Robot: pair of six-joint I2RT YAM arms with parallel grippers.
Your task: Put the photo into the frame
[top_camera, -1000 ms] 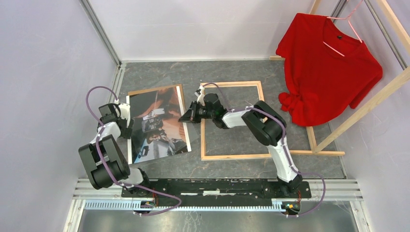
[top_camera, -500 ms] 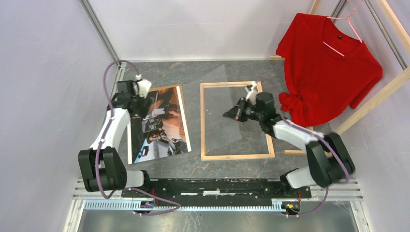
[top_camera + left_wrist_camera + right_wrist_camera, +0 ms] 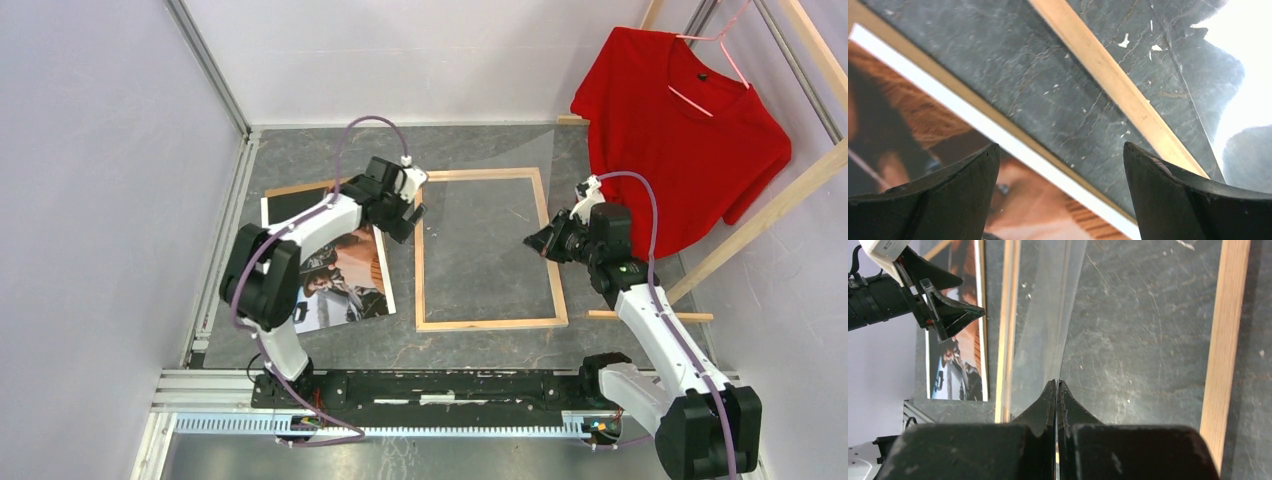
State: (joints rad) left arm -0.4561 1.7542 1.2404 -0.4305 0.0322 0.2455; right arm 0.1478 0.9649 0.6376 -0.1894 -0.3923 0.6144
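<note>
While the photo [image 3: 340, 285] lies face up on the grey stone-patterned table [image 3: 330, 150], just left of the frame [image 3: 490, 323] and outside it, the frame rests flat with bare wood up. White walls enclose the table; a red T-shirt [image 3: 680, 150] hangs on a wooden rack [image 3: 760, 210] at the far right. The left gripper [image 3: 408, 208] — fingers wide apart, empty — hovers over the gap between photo and frame. The right wrist view alone shows plainly that the right gripper [image 3: 1056, 382] is pinched closed on the edge of a clear sheet [image 3: 1048, 315].

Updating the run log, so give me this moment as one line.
left tool: open, above gap beside photo | right tool: shut on clear sheet over frame | photo: outside frame
</note>
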